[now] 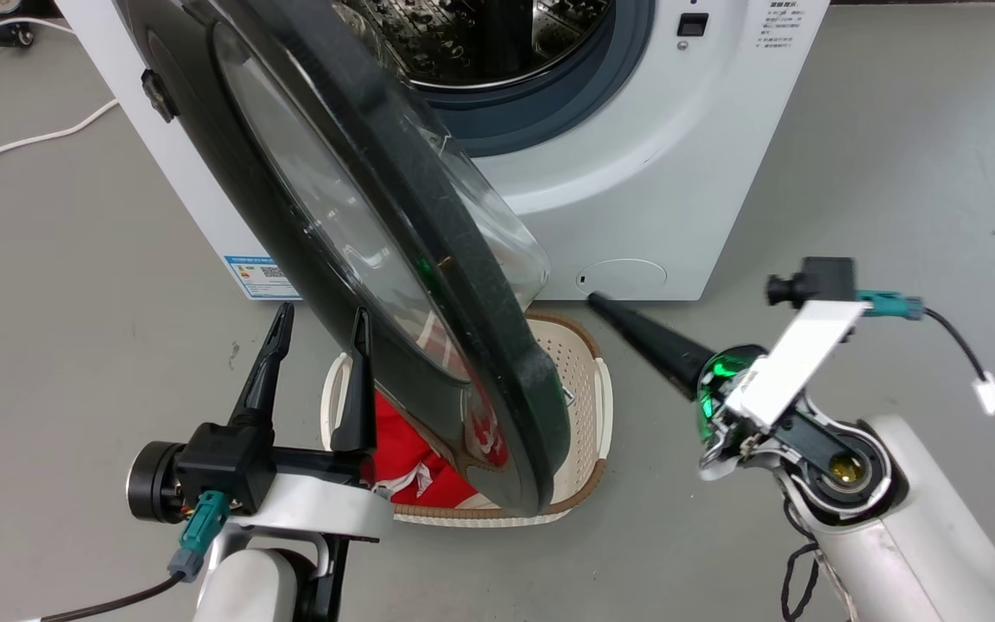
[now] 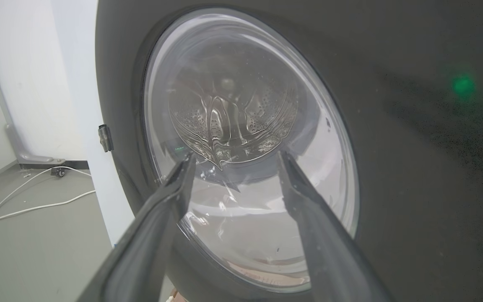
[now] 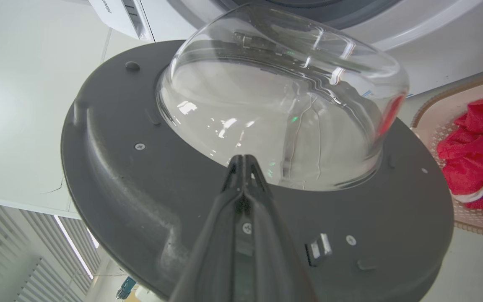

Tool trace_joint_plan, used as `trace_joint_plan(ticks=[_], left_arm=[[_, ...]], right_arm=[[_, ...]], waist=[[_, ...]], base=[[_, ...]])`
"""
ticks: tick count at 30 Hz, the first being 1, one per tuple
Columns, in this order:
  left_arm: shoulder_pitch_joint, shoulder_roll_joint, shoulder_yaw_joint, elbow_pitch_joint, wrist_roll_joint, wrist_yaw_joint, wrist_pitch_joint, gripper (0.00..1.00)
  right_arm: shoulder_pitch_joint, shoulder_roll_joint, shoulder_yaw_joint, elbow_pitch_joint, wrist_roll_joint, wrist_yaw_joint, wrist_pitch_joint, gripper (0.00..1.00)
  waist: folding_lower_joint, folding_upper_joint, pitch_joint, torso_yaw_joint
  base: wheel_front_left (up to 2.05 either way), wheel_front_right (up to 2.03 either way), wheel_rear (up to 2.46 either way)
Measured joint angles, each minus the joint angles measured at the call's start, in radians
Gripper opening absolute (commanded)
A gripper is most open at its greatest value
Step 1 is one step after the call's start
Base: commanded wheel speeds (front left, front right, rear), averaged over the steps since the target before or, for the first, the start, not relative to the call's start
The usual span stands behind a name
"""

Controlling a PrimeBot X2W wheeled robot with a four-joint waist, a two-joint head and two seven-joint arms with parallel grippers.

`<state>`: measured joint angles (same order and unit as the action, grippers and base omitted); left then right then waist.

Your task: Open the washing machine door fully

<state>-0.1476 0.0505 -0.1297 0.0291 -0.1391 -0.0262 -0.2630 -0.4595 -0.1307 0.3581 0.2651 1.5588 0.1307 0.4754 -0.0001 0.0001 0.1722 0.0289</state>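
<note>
Our left hand sits at 7 o'clock in the head view. Its two dark fingers are spread apart with nothing between them, and they point up toward 12. The finger nearer the centre stands just beside the outer face of the washing machine door; we cannot tell whether it touches. In the left wrist view the same hand aims its parted fingers at the door's clear window, with the black disc running off toward 3 o'clock.

Our right hand reaches in from 4 o'clock with its fingers pressed together, holding nothing. Its tip is near the round cover low on the white washing machine, just beside the glass bowl. In the right wrist view that hand points at the foot of the bowl on the door's inner face; contact is unclear.

The door stands swung out from the front, nearly edge-on to our head, running from 11 o'clock down to 6. The drum mouth lies uncovered at 12. Under the door's lower edge a pale basket rests on the floor with red cloth in it.
</note>
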Motion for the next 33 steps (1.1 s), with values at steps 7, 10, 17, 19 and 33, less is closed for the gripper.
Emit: trace_joint_plan(ticks=[7, 10, 17, 19, 33], left_arm=[[0.001, 0.0, 0.016, 0.005, 0.0, 0.003, 0.0, 1.0], [0.014, 0.0, 0.024, 0.011, 0.0, 0.004, 0.0, 1.0], [0.037, 0.0, 0.042, 0.023, 0.0, 0.003, 0.0, 1.0], [0.042, 0.0, 0.045, 0.026, 0.0, 0.003, 0.0, 1.0], [0.057, 0.0, 0.045, 0.042, 0.002, -0.002, 0.0, 1.0]], right_arm=[[0.069, -0.018, -0.119, -0.05, -0.06, 0.0, -0.224, 0.0], [0.127, -0.028, -0.167, -0.079, -0.065, 0.0, -0.298, 0.0], [0.279, -0.048, -0.274, -0.158, -0.087, 0.0, -0.455, 0.0], [0.317, -0.047, -0.285, -0.18, -0.105, 0.0, -0.49, 0.0], [0.413, -0.05, -0.319, -0.242, -0.349, 0.0, -0.676, 1.0]], waist=[[0.0, 0.0, -0.007, -0.01], [0.0, 0.0, -0.02, -0.013], [0.0, 0.0, -0.044, -0.022], [0.0, 0.0, -0.049, -0.027], [0.0, 0.0, -0.074, -0.044]], base=[[0.0, 0.0, 0.0], [0.0, 0.0, 0.0], [0.0, 0.0, 0.0], [0.0, 0.0, 0.0], [0.0, 0.0, 0.0]])
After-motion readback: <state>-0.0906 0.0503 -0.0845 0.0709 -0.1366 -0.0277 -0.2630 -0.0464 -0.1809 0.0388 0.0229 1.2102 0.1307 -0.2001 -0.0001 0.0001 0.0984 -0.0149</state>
